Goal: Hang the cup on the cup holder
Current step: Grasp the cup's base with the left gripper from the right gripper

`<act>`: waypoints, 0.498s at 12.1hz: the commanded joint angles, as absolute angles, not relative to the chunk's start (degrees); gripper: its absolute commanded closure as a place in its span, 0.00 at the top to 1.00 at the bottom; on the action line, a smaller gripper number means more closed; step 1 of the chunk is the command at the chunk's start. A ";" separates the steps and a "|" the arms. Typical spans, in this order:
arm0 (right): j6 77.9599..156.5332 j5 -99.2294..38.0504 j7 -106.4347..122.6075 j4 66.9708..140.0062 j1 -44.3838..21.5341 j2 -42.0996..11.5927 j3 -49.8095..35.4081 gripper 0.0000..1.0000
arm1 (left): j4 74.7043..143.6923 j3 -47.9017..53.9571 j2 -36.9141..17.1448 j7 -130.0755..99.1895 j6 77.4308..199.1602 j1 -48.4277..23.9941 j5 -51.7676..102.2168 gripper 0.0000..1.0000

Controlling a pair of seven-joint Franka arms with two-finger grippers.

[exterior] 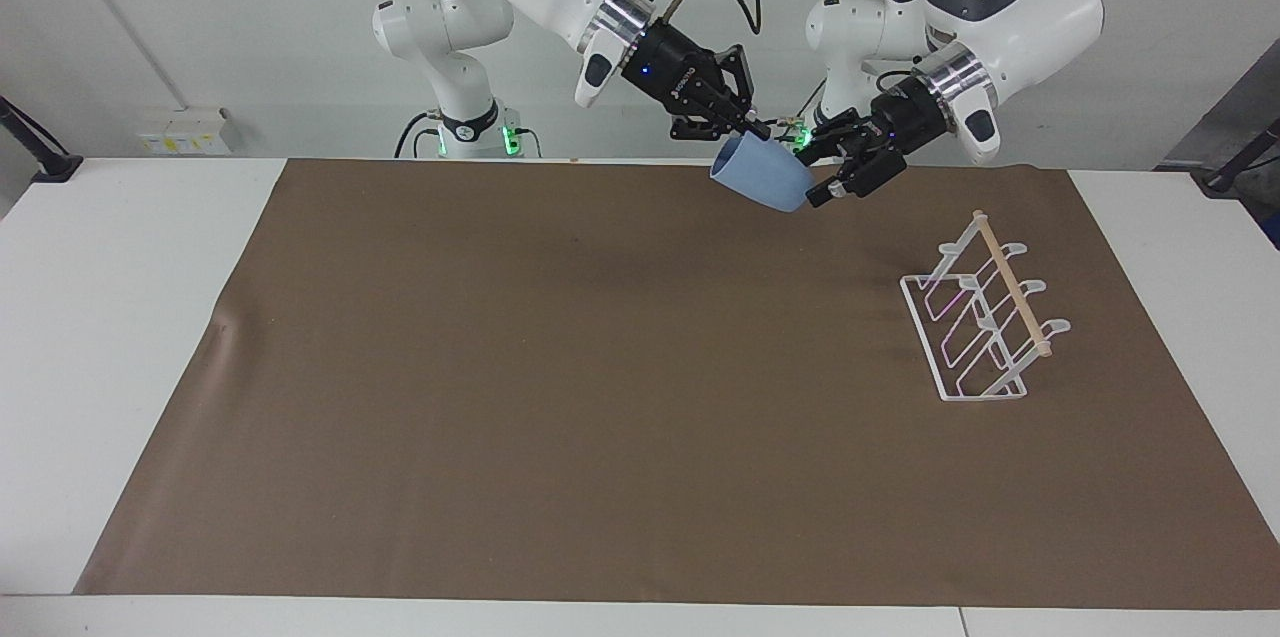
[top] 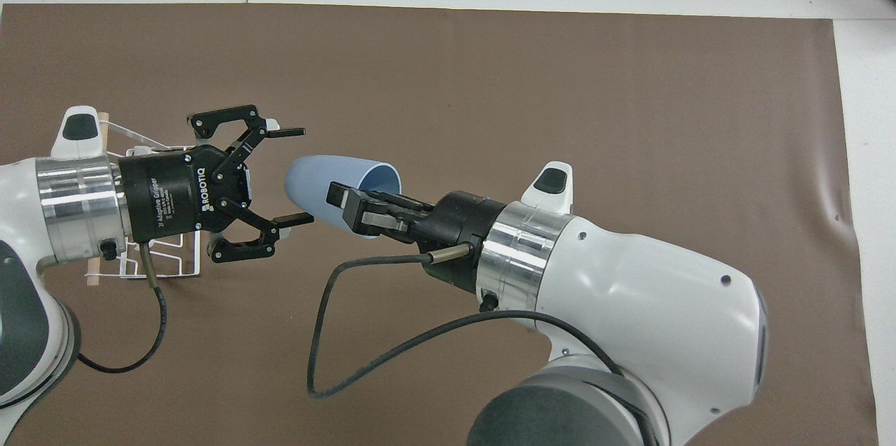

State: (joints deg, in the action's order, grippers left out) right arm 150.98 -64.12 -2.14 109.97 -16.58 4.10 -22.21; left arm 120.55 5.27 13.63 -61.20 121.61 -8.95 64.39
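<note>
The light-blue cup [exterior: 762, 179] hangs tilted in the air over the mat's edge nearest the robots. My right gripper [exterior: 752, 127] is shut on the cup's rim, one finger inside the mouth, as the overhead view [top: 348, 211] shows. The cup [top: 318, 180] points its closed end at my left gripper [top: 303, 176]. The left gripper [exterior: 808, 171] is open, with a finger on each side of that closed end, not touching it. The white wire cup holder [exterior: 985, 317] with its wooden dowel stands on the mat toward the left arm's end, partly hidden under the left wrist in the overhead view [top: 162, 262].
A brown mat [exterior: 560, 367] covers most of the white table [exterior: 120, 317]. Nothing else lies on it. The right arm's black cable [top: 364, 355] loops below its wrist.
</note>
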 commanded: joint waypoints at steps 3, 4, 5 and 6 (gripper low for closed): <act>151.61 -65.74 -2.11 111.00 -16.61 4.92 -22.32 0.00 | 121.38 4.57 12.92 -58.02 122.70 -10.20 65.57 1.00; 151.61 -65.74 -2.11 111.01 -16.61 5.01 -22.24 0.00 | 121.38 4.57 12.83 -57.05 122.61 -10.20 65.48 1.00; 151.61 -65.74 -2.11 111.01 -16.61 5.01 -22.24 0.00 | 121.38 4.66 12.83 -57.04 122.87 -10.20 65.48 1.00; 151.61 -65.74 -2.11 111.01 -16.61 5.01 -22.24 0.00 | 121.38 4.66 12.83 -57.04 123.05 -10.54 65.57 1.00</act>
